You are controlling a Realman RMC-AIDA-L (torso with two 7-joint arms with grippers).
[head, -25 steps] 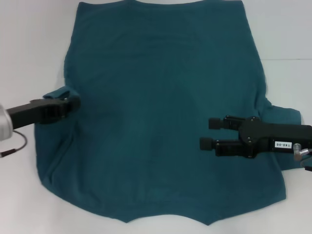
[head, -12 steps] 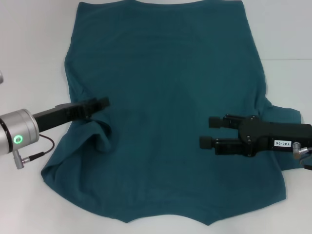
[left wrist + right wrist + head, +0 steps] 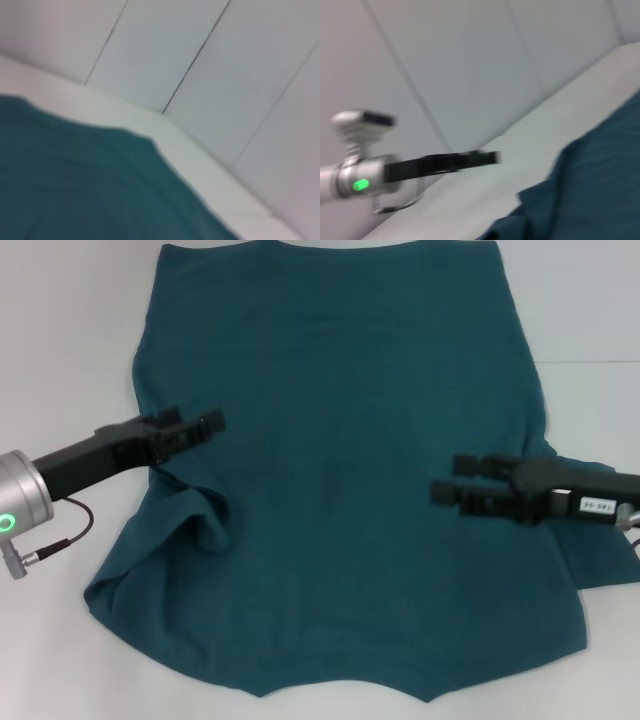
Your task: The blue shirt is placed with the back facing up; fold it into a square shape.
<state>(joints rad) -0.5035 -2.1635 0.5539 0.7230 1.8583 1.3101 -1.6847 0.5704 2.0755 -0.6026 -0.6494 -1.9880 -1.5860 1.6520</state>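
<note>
The blue shirt (image 3: 340, 440) lies spread on the white table, plain side up, collar at the near edge. Its sleeve on my left is folded in over the body as a rumpled flap (image 3: 205, 515). Just above and beyond that flap, my left gripper (image 3: 200, 420) hovers open and holds nothing. My right gripper (image 3: 452, 478) is open over the shirt's right side, its fingers pointing toward the middle. The sleeve on my right (image 3: 590, 475) still sticks out beneath that arm. The shirt (image 3: 75, 190) also fills the lower left wrist view. The right wrist view shows the shirt (image 3: 590, 185) and, farther off, the left gripper (image 3: 470, 159).
The white table (image 3: 60, 330) borders the shirt on all sides, with a pale panelled wall (image 3: 225, 60) behind it. A cable (image 3: 60, 535) hangs from the left arm's silver wrist. The shirt's collar (image 3: 340, 685) lies near the table's front edge.
The left gripper carried the left sleeve inward over the body, then let go and lifted away. The right gripper drew back to the right and slightly away from me.
</note>
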